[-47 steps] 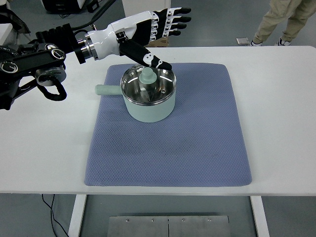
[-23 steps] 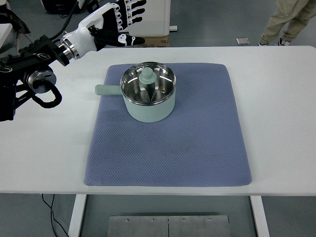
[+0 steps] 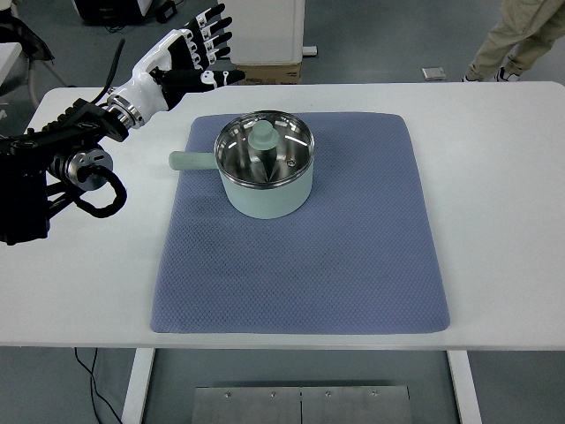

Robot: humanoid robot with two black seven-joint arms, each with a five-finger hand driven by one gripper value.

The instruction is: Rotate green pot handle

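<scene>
Pale green saucepan [image 3: 265, 181] near the far-left part of a blue-grey quilted mat [image 3: 353, 256] on the white surface [image 3: 503, 194]; its stubby handle [image 3: 190, 161] points to 9 o'clock. A glass lid [image 3: 278, 152] with steel rim and green knob [image 3: 262, 135] sits on top. The left hand [image 3: 190, 60] hovers at 10 o'clock, well apart from the pot, fingers [image 3: 212, 26] spread wide and holding nothing. The right hand is out of view. Likely risks: a push on the short, smooth handle may slide the pot or ruck the soft mat instead of turning it; a knock could shift the loose lid.
</scene>
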